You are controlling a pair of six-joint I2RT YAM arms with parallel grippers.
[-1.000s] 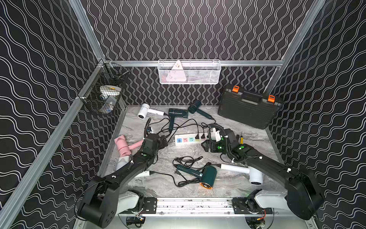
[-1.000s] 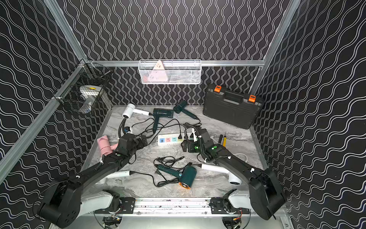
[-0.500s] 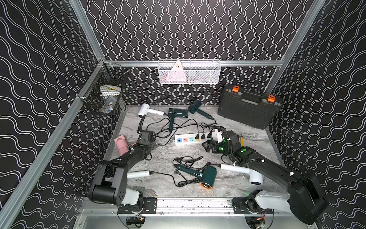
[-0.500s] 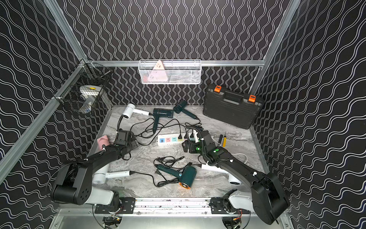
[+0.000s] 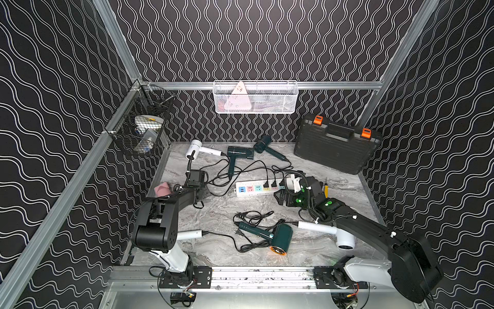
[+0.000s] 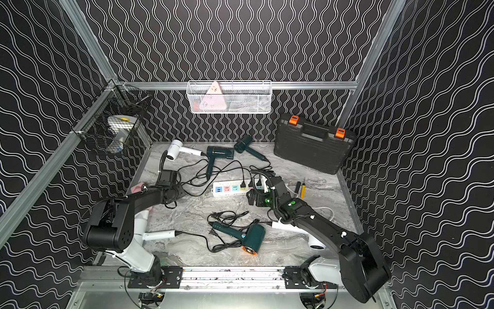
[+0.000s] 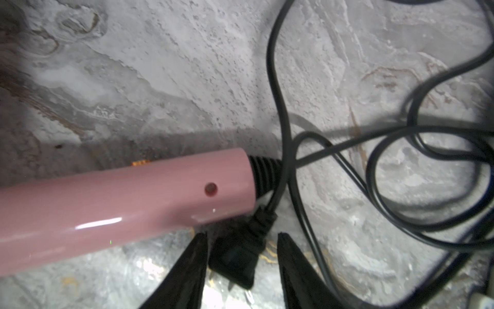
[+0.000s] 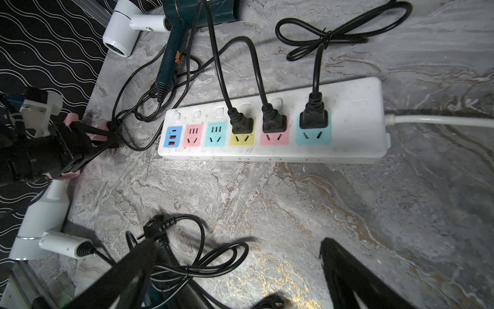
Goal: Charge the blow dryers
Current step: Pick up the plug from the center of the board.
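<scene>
Left pincer (image 7: 242, 235) stands open astride the black plug (image 7: 238, 259) beside the pink blow dryer (image 7: 120, 203) at the surface's (image 7: 160, 80) left edge (slim gaps either side) — right pincer (image 8: 237, 240) spread wide near the power strip (image 8: 347, 128).

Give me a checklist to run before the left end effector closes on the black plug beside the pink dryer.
1. Plug between the left end effector's fingers: ok. The black plug lies between them, with gaps on both sides.
2. Plug belongs to the pink dryer: cannot tell, because cords cross there.
3. Cord free to follow: not ok. The black cords loop over one another beside the plug.
4. Free socket on the power strip: ok. The pink socket and teal socket are empty.
5. Right end effector uninvolved: ok. It is open and holding nothing.
</scene>
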